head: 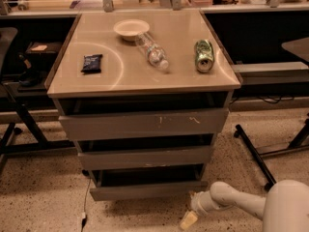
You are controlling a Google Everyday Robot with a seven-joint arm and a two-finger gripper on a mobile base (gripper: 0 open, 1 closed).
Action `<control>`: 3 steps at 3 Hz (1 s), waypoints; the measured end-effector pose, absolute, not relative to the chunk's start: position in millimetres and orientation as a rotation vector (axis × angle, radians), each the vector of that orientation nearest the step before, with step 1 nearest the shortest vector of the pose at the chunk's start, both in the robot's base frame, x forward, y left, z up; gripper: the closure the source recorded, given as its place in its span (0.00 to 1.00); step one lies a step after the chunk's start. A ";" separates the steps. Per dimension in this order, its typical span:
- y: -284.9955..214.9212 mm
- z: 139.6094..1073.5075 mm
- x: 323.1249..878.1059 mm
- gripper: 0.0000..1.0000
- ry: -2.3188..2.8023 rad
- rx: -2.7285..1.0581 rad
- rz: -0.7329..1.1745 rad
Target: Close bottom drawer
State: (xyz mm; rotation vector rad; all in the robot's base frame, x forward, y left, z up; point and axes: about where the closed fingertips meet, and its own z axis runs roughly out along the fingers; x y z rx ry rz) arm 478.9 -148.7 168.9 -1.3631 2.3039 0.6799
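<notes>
The gripper hangs low by the floor, just below the right front corner of the bottom drawer; whether it is open cannot be told. The bottom drawer stands slightly out of the cabinet.

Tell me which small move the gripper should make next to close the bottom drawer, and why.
Probably raise the gripper onto the front of the bottom drawer, ready to push it inward. The drawer stands partly open, with its dark inside showing above the front panel. The gripper hangs below the drawer's right corner, near the floor, apparently off the panel.
</notes>
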 end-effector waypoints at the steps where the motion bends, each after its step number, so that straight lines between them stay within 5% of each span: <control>1: -148.7 168.9 478.9 0.00 2.304 -1.363 0.680; 3: -148.6 168.9 478.9 0.42 2.304 -1.363 0.680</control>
